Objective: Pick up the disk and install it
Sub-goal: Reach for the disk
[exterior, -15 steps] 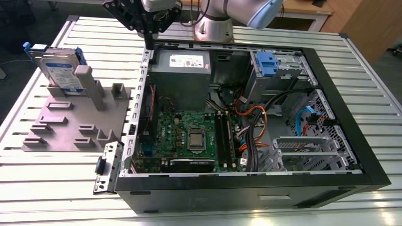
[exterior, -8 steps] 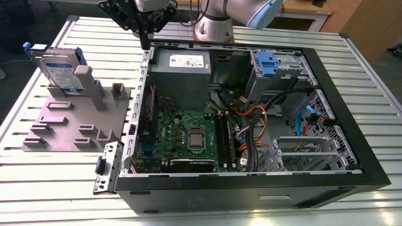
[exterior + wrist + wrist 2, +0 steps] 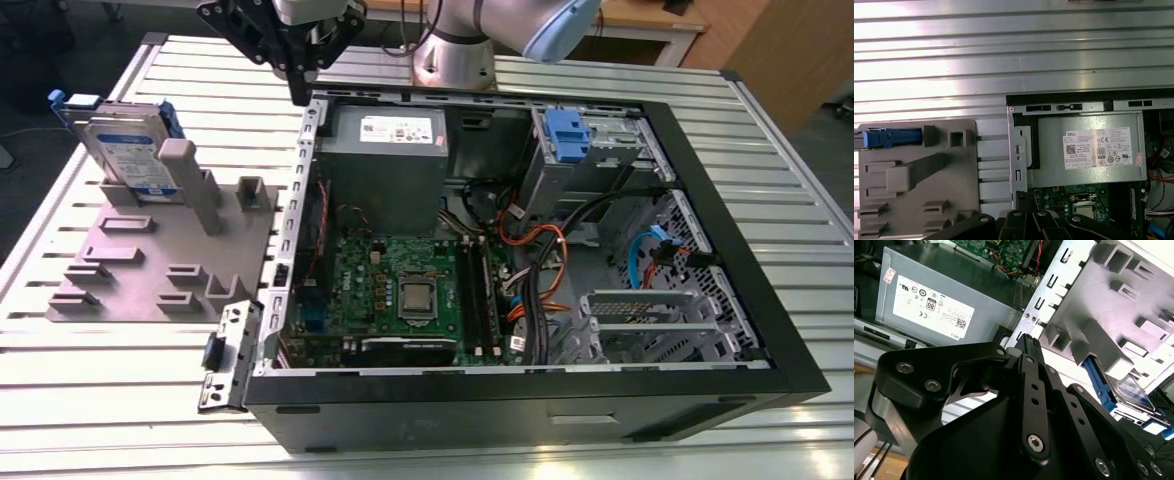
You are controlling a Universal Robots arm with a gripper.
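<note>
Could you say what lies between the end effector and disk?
In the exterior view, bare ribbed metal tabletop separates the black end effector from the silver, blue-framed disk.

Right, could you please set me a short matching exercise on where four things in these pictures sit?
Things
1. disk, a flat silver metal hard drive in a blue plastic frame
2. grey metal power-supply box with a white sticker
3. black claw
4. small blue plastic latch

Places
A. on the metal drive bay inside the black computer case, towards the exterior view's right
B. on edge in the grey moulded fixture plate beside the case
C. hovering by the case's rear rim, holding nothing
D. inside the case, in its rear corner on the exterior view's left

Pairs: 1-B, 2-D, 3-C, 4-A
</note>
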